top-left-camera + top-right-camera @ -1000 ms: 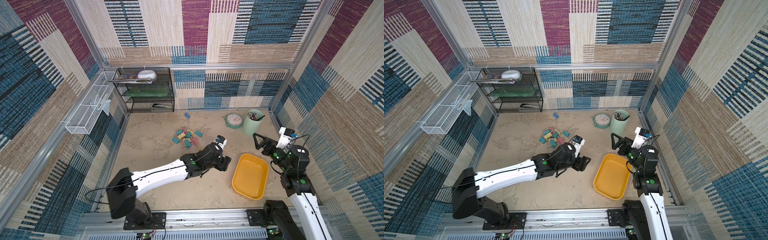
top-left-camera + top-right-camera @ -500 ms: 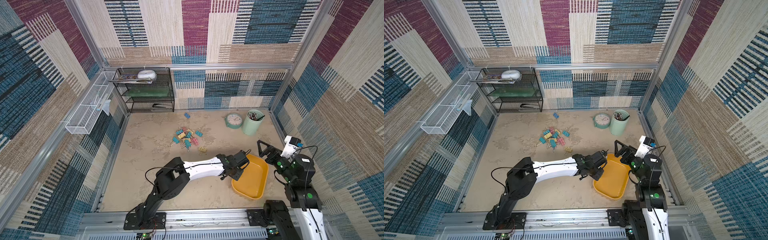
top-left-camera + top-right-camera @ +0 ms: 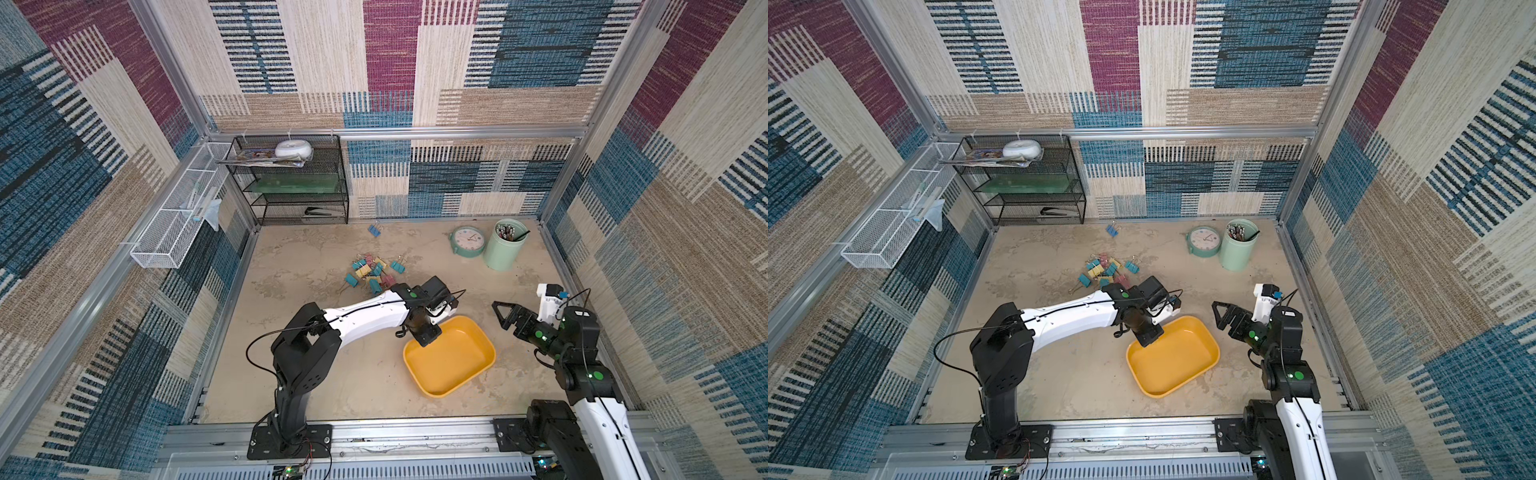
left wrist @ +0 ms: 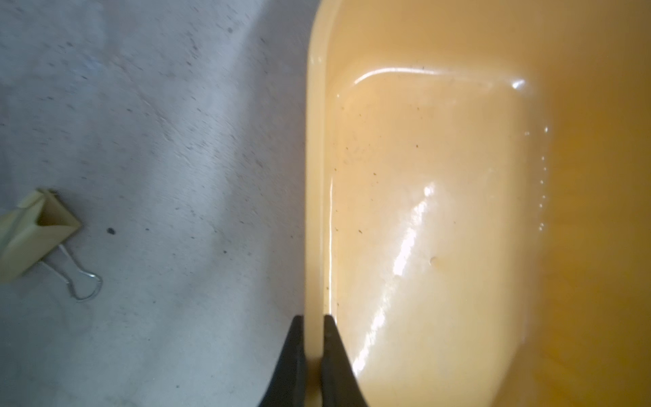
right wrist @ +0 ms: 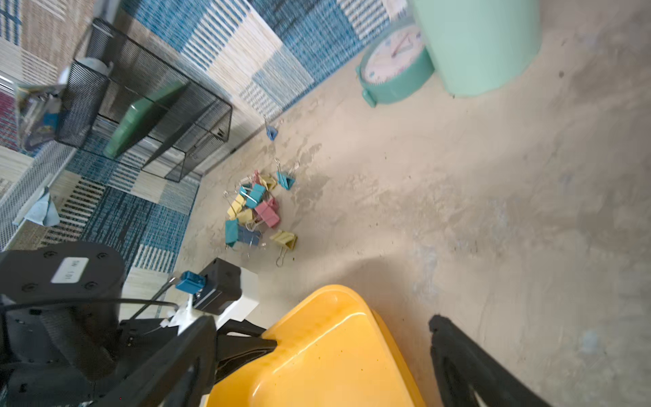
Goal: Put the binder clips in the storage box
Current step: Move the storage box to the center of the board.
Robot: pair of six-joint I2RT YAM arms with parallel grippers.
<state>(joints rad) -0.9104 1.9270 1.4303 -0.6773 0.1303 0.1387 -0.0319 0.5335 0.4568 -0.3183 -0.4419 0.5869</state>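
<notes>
Since a second ago, the left gripper [image 3: 426,337] has been carried from beside the heap of pastel teal, blue, pink and yellow binder clips [image 3: 374,272] to the shallow yellow-orange plastic storage box [image 3: 455,363]. Its fingers [image 4: 294,352], spread then, have been drawn together. The box has been shifted toward the robot's left and turned a little.

In the left wrist view the two black fingers are seen pinched on the box's rim, one outside the wall and one inside, on the side toward the heap. A single yellow clip [image 4: 35,232] is seen on the beige tabletop [image 4: 176,141] near that side.

The right gripper [image 3: 509,318] is held wide open with nothing gripped, near the box's right side but apart from it.

The clips are left on the tabletop outside the box, and a lone blue clip [image 3: 375,230] lies farther back near the black wire mesh shelf [image 3: 299,187].
</notes>
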